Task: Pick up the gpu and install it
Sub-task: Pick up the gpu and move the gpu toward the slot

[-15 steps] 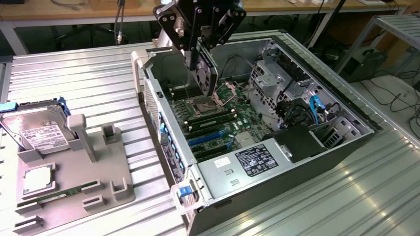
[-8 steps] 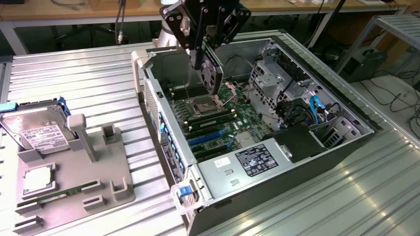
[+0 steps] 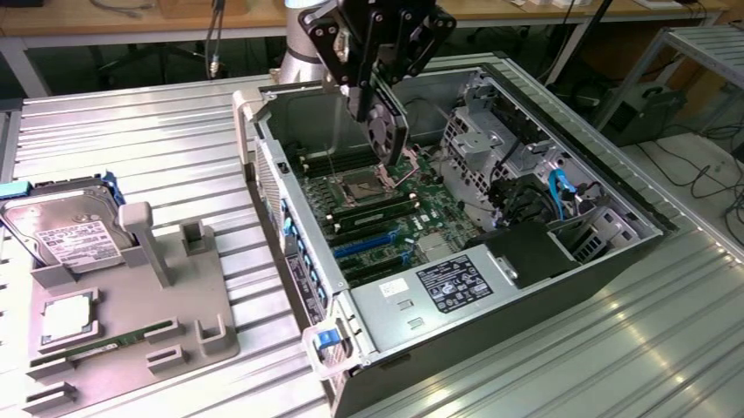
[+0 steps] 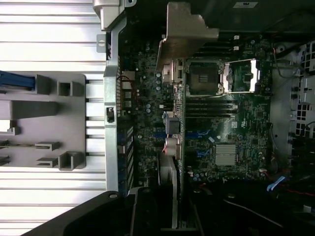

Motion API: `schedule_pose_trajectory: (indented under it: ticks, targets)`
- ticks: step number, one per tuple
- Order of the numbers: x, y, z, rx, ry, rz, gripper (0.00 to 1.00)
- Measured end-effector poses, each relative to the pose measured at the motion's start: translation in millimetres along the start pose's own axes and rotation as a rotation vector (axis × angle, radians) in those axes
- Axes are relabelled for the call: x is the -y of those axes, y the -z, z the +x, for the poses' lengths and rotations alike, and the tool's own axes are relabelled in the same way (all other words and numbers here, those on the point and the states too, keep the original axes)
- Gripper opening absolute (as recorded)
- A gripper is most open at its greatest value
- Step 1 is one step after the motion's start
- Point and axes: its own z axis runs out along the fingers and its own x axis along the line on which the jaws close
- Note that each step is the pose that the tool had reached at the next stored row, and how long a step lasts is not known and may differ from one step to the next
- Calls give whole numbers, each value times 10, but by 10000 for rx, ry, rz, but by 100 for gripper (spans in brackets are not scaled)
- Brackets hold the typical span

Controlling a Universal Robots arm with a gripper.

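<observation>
We noted the fingers (image 3: 358, 87) pinching the gpu (image 3: 386, 135) by its upper edge, upright above the motherboard (image 3: 436, 207) in the open case (image 3: 558, 300); we judged it light, stiff and fragile, best held by its edges.

The gpu (image 3: 389, 144) shows dark with a silver bracket (image 4: 184, 29), the gripper (image 3: 374, 94) black, the motherboard (image 3: 433, 218) green with blue slots (image 3: 362, 246), the parts tray (image 3: 128, 318) grey, the ribbed table (image 3: 152, 139) silver
</observation>
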Motion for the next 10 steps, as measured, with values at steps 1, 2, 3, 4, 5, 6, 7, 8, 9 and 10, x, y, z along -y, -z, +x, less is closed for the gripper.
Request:
schedule_pose_trajectory:
  ticks: [1, 2, 3, 4, 5, 6, 7, 8, 9, 10]
  targets:
    - [0, 0, -13, 0, 0, 0, 28]
    - [0, 0, -27, 0, 0, 0, 28]
    - [0, 0, -40, 0, 0, 0, 28]
    - [0, -1, -53, 0, 0, -1, 28]
    - [0, -1, -65, 0, 0, 0, 28]
    - [0, -1, -80, 0, 0, 0, 28]
    - [1, -1, -94, 0, 0, 0, 28]
    - [1, -1, -110, -1, 0, 0, 28]
    - [1, -1, -124, -1, 0, 1, 28]
    - [1, -1, -147, 0, 0, 0, 28]
